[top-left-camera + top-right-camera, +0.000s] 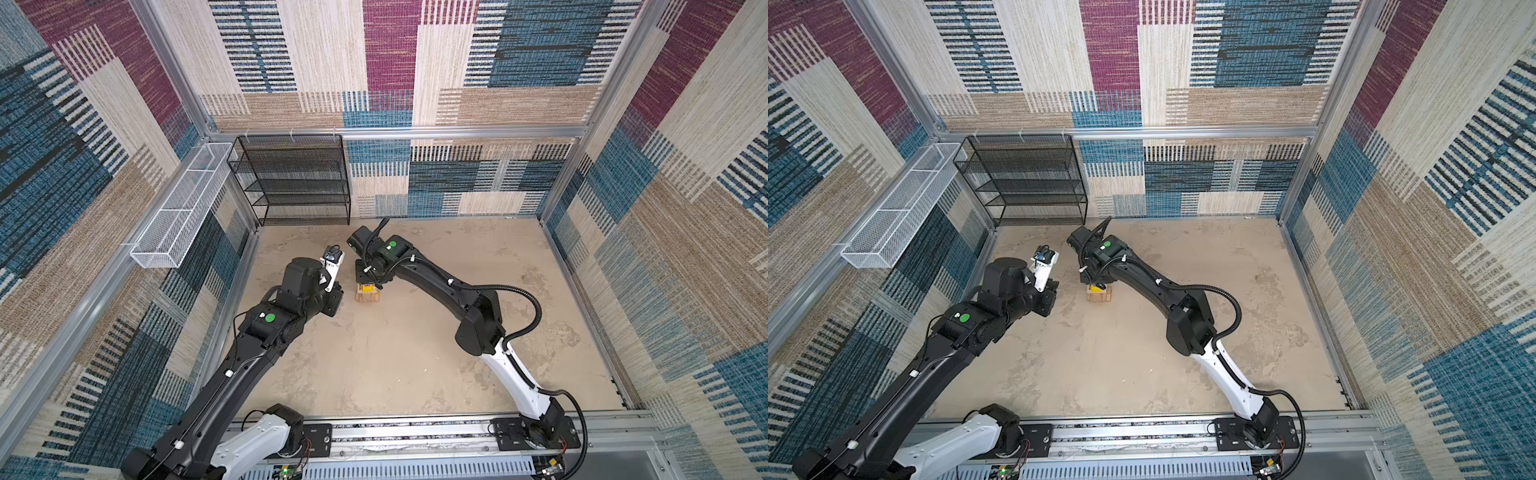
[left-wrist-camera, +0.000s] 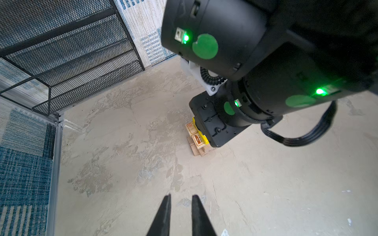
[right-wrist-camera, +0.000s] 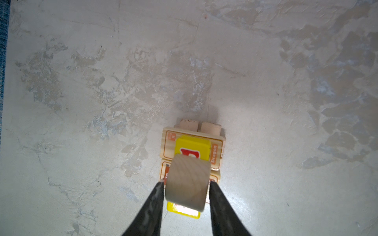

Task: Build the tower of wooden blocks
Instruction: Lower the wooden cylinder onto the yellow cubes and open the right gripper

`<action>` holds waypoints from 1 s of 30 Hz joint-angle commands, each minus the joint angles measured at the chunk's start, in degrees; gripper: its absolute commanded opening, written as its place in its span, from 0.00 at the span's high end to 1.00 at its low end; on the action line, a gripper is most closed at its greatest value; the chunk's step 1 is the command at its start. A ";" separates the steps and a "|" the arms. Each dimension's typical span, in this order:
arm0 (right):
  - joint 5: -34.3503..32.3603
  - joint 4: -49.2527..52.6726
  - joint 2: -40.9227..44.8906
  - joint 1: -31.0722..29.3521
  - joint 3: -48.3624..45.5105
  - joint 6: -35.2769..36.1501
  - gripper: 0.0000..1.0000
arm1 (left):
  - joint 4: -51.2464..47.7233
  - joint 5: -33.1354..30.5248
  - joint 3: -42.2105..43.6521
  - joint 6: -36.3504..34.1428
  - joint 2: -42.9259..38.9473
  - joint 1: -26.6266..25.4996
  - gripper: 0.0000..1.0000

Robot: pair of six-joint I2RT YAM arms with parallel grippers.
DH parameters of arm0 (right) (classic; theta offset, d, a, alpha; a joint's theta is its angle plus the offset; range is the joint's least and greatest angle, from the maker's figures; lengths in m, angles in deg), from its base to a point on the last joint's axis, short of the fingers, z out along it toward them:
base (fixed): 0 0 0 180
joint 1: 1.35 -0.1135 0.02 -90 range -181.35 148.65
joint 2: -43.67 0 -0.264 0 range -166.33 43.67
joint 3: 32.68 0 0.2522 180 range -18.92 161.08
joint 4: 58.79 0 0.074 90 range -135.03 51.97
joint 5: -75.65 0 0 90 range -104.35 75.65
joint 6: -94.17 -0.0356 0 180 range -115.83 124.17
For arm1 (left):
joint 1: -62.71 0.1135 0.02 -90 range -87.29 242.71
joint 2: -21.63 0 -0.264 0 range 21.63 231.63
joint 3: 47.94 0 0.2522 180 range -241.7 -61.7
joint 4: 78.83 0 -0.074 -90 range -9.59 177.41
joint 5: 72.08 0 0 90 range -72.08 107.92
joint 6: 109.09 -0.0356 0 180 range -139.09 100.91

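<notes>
In both top views the tower (image 1: 367, 294) (image 1: 1098, 294) is seen on the table (image 1: 415, 353), left of its middle and in the far half. It is overhung by the right gripper (image 1: 367, 283), whose arm is extended from the right. The left gripper (image 1: 333, 300) is held near the tower's left side, apart from it. A black mesh shelf (image 1: 299, 183) is set at the far left corner.

In the left wrist view the left gripper (image 2: 181, 196) is shown with its jaws parted a little and nothing between them. Part of the tower (image 2: 196, 141) is seen under the right arm.

In the right wrist view a tan piece (image 3: 187, 179) is seen over a yellow block (image 3: 192, 144) marked with a red letter, which is laid on tan blocks (image 3: 169, 147). The piece is flanked closely on both sides by the right gripper's fingers (image 3: 155, 204). Whether it is clamped or let go cannot be told.
</notes>
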 commanded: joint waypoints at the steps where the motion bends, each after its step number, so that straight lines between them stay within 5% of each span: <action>1: -0.34 0.61 0.07 -0.09 0.75 -0.32 0.60 | 0.60 -0.31 -0.31 0.50 0.01 0.06 0.77; 30: 1.93 -0.34 -0.10 -0.11 0.96 1.07 0.61 | 0.83 -0.53 -0.13 0.50 -0.15 0.13 0.78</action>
